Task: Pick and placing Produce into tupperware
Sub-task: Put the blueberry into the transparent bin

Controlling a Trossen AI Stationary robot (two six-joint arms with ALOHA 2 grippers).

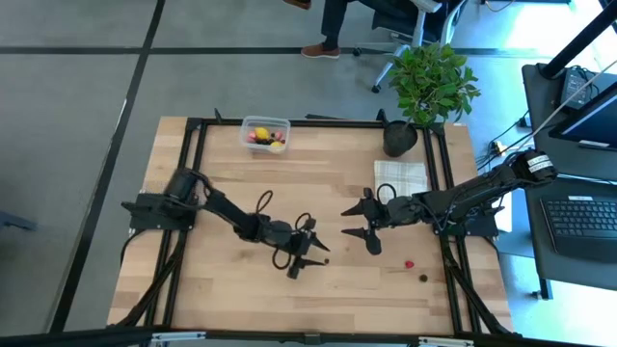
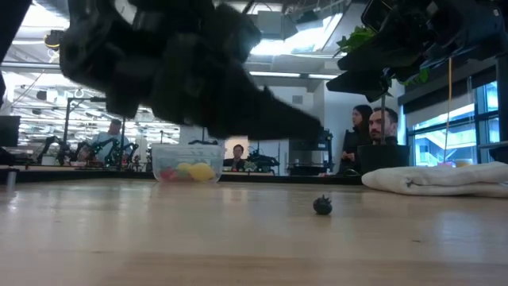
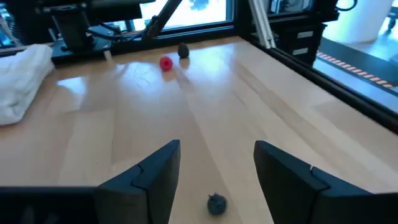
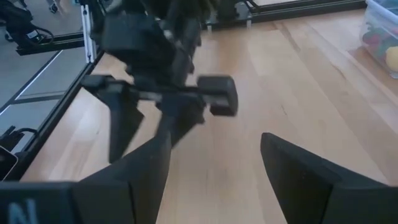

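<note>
High view shows the left gripper (image 1: 307, 260) with fingers apart near a tiny dark berry (image 1: 326, 260), and the right gripper (image 1: 359, 221) nearby, fingers apart too. The tupperware (image 1: 264, 134) sits far off with fruit inside. Low view shows the berry (image 2: 321, 206) alone on the table (image 2: 238, 246). Left wrist view shows it (image 3: 216, 203) between the fingers (image 3: 149, 177). It looks light, small and likely to roll, so pinch its middle.

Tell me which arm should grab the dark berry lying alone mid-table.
Left. The open left gripper sits beside the small dark berry, which shows between its fingers in the left wrist view. The right gripper, also open, hangs farther off.
</note>
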